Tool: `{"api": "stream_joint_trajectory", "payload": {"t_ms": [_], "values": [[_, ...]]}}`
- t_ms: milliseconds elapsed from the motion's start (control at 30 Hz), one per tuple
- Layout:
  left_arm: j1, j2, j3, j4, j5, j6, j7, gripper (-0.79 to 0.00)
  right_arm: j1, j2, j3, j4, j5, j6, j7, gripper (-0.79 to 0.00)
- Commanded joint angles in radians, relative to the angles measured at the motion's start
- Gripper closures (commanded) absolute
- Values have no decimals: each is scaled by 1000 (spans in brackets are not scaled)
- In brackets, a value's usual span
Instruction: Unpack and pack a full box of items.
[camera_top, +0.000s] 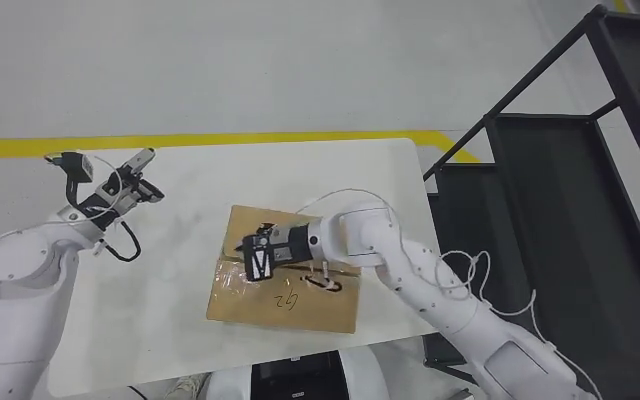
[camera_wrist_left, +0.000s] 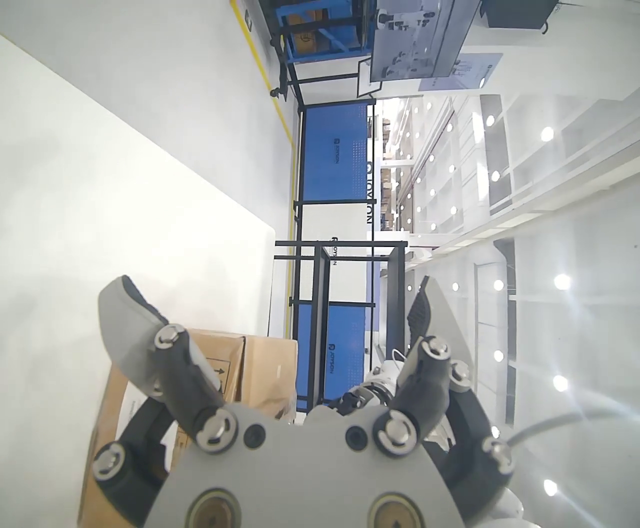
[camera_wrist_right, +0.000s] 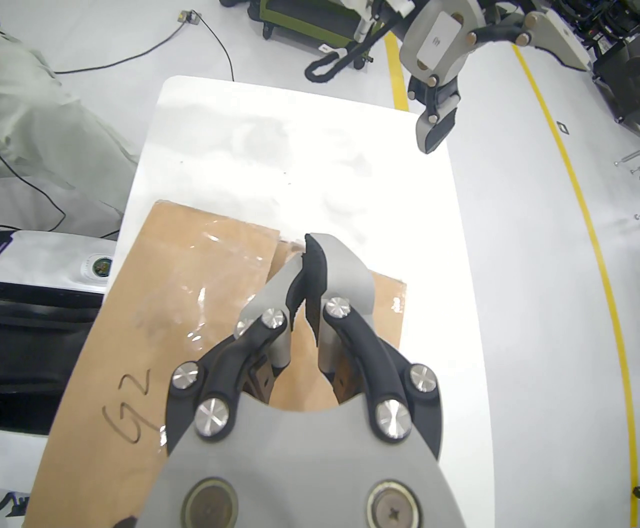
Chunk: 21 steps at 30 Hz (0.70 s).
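A flat brown cardboard box (camera_top: 262, 305) lies on the white table (camera_top: 300, 170), with clear tape along its seam and handwritten black marks on top. My right gripper (camera_top: 249, 258) hovers low over the box's left part. In the right wrist view its fingers (camera_wrist_right: 345, 270) are shut together over the taped seam of the box (camera_wrist_right: 165, 280), and I cannot tell if anything is pinched between them. My left gripper (camera_top: 155, 175) stands open above the table's far left corner, away from the box (camera_wrist_left: 260, 365), with nothing between its fingers (camera_wrist_left: 125, 310).
A black metal rack (camera_top: 540, 170) stands just off the table's right edge. A yellow floor line (camera_top: 250, 142) runs behind the table. Bare tabletop (camera_wrist_right: 300, 140) lies between the box and the left gripper (camera_wrist_right: 500, 95).
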Motion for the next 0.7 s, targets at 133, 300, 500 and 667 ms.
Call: {"api": "stream_joint_trajectory", "payload": {"t_ms": [133,300,500,667], "values": [[-7,1,12,-17,30,19,-53,-785,-132,41,47,-67,-56,-102,1,0],[-17,-3,38,-32,56,32,-60,-785,-158,58,42,-46,-52,-102,16,0],[-23,-6,47,-38,71,38,-61,-785,-162,68,64,-53,-36,-88,-11,0],[-25,-7,49,-38,74,39,-64,-785,-206,84,108,-85,-48,-77,-31,0]]}}
